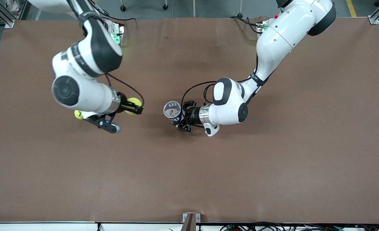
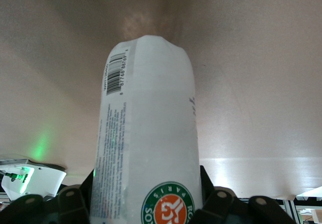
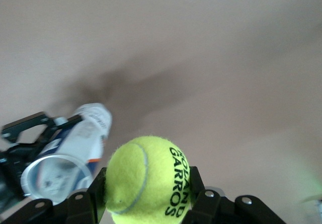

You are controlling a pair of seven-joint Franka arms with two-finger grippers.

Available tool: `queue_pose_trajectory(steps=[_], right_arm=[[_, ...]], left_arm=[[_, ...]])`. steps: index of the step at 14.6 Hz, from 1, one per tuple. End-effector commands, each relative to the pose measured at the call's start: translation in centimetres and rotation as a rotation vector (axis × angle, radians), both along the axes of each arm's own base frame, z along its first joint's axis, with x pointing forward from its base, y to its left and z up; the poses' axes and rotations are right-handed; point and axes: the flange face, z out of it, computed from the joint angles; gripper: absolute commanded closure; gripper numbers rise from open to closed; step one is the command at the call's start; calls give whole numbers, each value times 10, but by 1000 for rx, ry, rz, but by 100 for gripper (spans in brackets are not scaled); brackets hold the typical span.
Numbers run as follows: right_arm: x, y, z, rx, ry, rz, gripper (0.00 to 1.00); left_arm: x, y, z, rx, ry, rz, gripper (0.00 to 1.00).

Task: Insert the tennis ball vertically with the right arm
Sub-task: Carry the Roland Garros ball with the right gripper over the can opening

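My right gripper is shut on a yellow tennis ball in the air, toward the right arm's end of the table. In the right wrist view the ball fills the jaws of the right gripper, printed letters showing. My left gripper is shut on the side of a tilted ball can in the air over mid-table, its open mouth angled toward the right arm. The left wrist view shows the can's white label between the left gripper's jaws. The can also shows in the right wrist view, apart from the ball.
A second yellow ball lies on the brown table under the right arm's wrist. Base boxes with green lights stand at the arms' edge. A small bracket sits at the edge nearest the front camera.
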Motion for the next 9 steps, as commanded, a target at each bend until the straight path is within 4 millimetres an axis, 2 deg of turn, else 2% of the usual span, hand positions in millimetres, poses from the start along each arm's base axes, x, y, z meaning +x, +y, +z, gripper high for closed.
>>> queue_pose_trajectory(steps=[1,5,9], right_arm=[[-5,41,-5,19,-18,-69,60],[-14,82,-17,30,-56,-129,60],[-15,97,-23,37,-71,-143,60]], left_arm=[[-1,-2,-4,-14,-1,11,25],[-1,-1,-5,-13,-1,13,25],[1,0,-5,-12,-2,15,25]])
